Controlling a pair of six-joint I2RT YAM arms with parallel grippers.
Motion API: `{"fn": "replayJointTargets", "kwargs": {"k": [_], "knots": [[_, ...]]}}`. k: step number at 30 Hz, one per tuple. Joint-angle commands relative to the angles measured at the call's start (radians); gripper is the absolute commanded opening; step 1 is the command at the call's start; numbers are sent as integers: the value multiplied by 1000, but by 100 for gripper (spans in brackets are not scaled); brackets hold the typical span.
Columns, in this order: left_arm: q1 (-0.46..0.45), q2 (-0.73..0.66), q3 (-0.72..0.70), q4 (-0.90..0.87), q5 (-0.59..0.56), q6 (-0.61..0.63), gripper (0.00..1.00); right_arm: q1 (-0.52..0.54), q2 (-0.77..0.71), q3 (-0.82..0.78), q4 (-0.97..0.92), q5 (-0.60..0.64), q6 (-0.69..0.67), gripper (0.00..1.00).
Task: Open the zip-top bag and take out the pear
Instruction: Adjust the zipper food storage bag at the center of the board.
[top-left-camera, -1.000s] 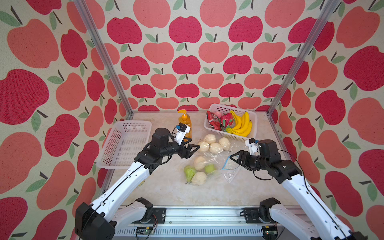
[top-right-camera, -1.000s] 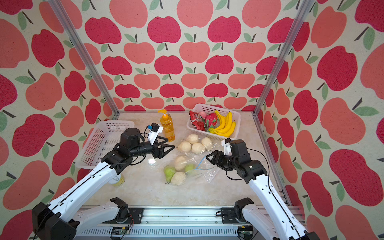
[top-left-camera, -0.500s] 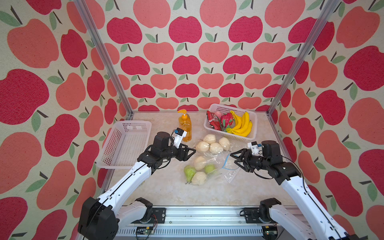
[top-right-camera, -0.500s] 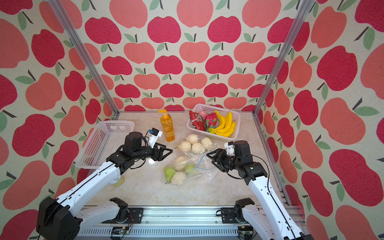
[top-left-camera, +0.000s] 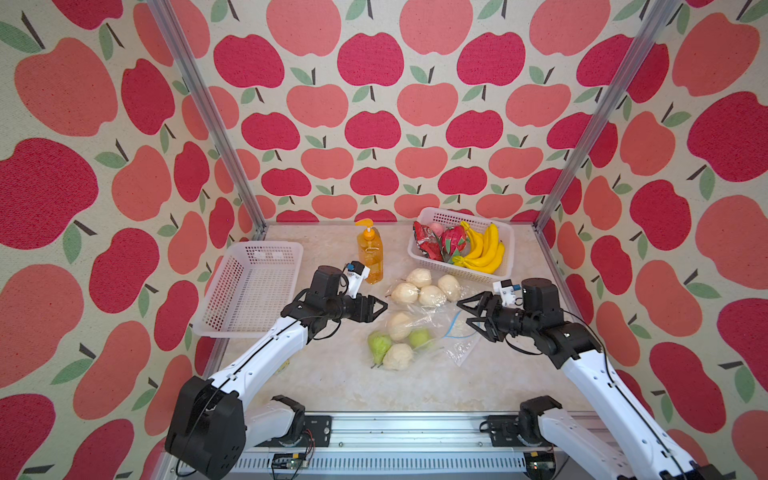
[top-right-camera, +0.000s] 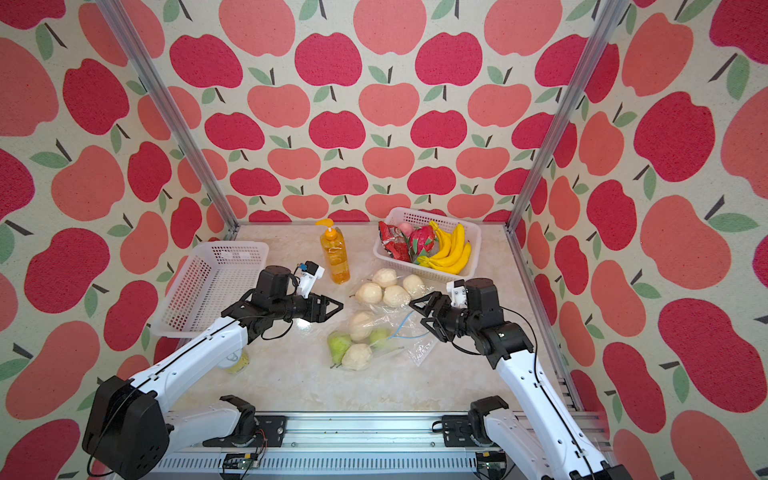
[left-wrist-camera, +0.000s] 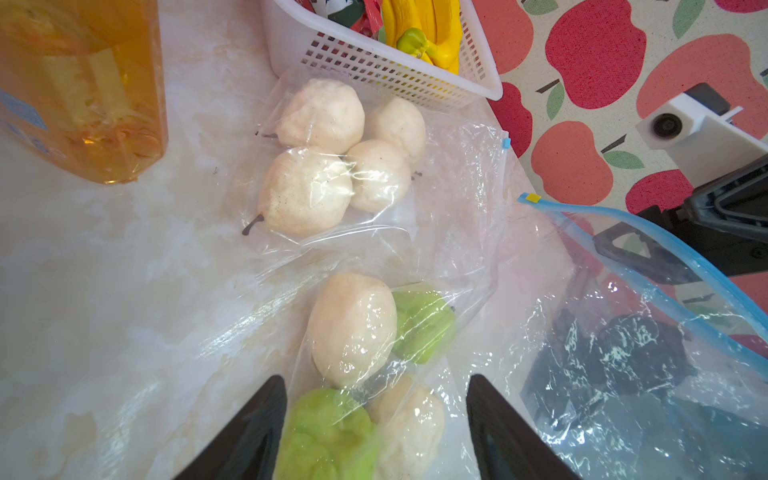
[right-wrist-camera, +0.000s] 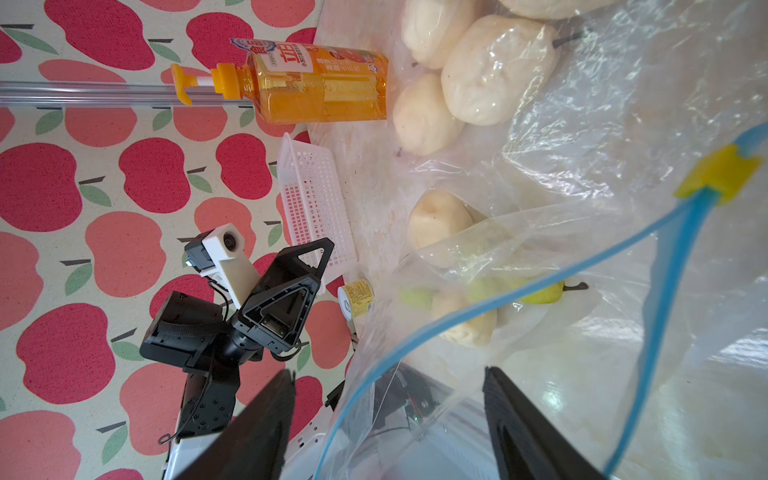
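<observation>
A clear zip-top bag (top-left-camera: 440, 332) with a blue zip strip (right-wrist-camera: 490, 307) and a yellow slider (right-wrist-camera: 719, 174) lies mid-table in both top views. Inside it lie pale pears (top-left-camera: 399, 324) and green pears (top-left-camera: 379, 345). Away from the slider, the two blue strips stand apart. My left gripper (top-left-camera: 384, 307) hovers open just left of the bag, and the bagged pears (left-wrist-camera: 353, 328) show between its fingers. On the bag's right, my right gripper (top-left-camera: 464, 312) is open at the mouth. The blue strip runs between its fingers (right-wrist-camera: 270, 419) unpinched.
A second clear bag of several pale pears (top-left-camera: 419, 286) lies just behind. An orange soap bottle (top-left-camera: 370, 257) stands at the back, with a fruit basket (top-left-camera: 424, 257) to its right. An empty white basket (top-left-camera: 249, 291) sits at the left. A small yellow can (top-right-camera: 237, 361) lies under my left arm.
My left gripper has come lower. The right gripper has edged closer to the bag mouth, and its jaws have widened.
</observation>
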Motion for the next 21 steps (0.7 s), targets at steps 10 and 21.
{"fn": "replayJointTargets", "kwargs": {"k": [10,21], "knots": [[33,93,-20,-47,42,-38,73,67,88,71,-7,74,-38,11],[33,174,3,-86,185,-3,73,65,-3,48,-268,225,-417,0]]}}
